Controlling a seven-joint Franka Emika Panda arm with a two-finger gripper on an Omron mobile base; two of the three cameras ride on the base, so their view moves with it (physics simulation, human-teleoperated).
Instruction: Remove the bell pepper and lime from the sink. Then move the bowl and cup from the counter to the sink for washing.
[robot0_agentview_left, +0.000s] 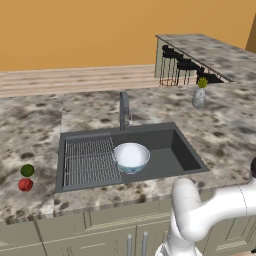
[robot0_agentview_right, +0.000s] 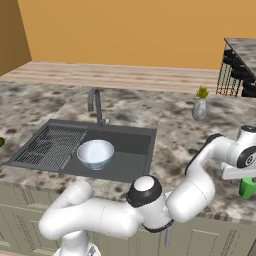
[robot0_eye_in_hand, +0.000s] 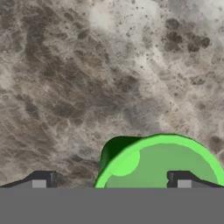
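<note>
The bowl (robot0_agentview_left: 131, 156), white inside and pale blue outside, sits upright in the dark grey sink (robot0_agentview_left: 170, 137), just right of the wire rack. Left of the sink, the dark green lime (robot0_agentview_left: 27, 170) lies just behind the red bell pepper (robot0_agentview_left: 25, 185) on the counter (robot0_agentview_left: 30, 130). At the far right of the counter stands the bright green cup (robot0_agentview_right: 247, 187), directly under my hand. In the hand view my gripper (robot0_eye_in_hand: 110, 180) is open just above the cup (robot0_eye_in_hand: 162, 166). One fingertip (robot0_eye_in_hand: 179, 179) is over its mouth, the other is outside its rim.
A dark faucet (robot0_agentview_left: 123, 110) rises behind the sink. A grey vase (robot0_agentview_left: 199, 97) with a yellow-green plant stands on the counter at the back right. Beyond it is a raised stone bar (robot0_agentview_left: 215, 52) with black stools.
</note>
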